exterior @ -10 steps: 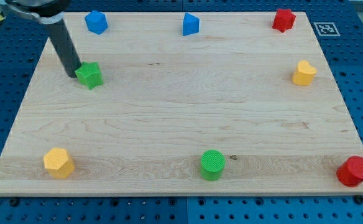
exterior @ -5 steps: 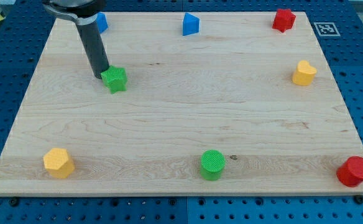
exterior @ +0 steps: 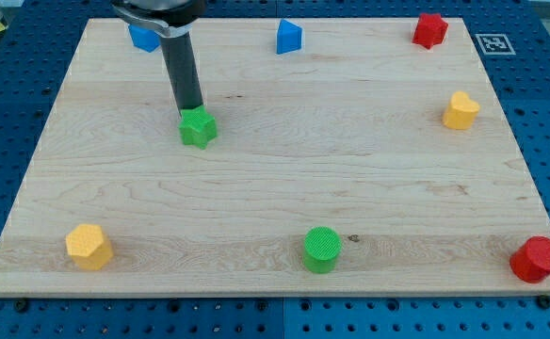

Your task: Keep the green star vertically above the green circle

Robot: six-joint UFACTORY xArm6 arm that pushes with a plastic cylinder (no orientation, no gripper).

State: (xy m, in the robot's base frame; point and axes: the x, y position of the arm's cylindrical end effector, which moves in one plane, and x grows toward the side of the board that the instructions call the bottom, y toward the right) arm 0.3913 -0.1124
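The green star [exterior: 199,129] lies on the wooden board [exterior: 275,188], left of centre in the upper half. My tip [exterior: 191,110] touches the star's upper left edge; the dark rod rises from it toward the view's top. The green circle [exterior: 322,250] sits near the board's bottom edge, right of the star and well below it. The star is clearly to the left of the circle's column.
A blue block [exterior: 144,38] at top left is partly hidden by the rod. A blue triangle [exterior: 289,37] is at top centre, a red star [exterior: 429,30] at top right, a yellow heart [exterior: 461,110] at right, a red circle [exterior: 537,259] at bottom right, and a yellow hexagon [exterior: 88,247] at bottom left.
My tip has pushed the green star to the right and slightly down, from the board's left side toward the middle. The other blocks have not moved.
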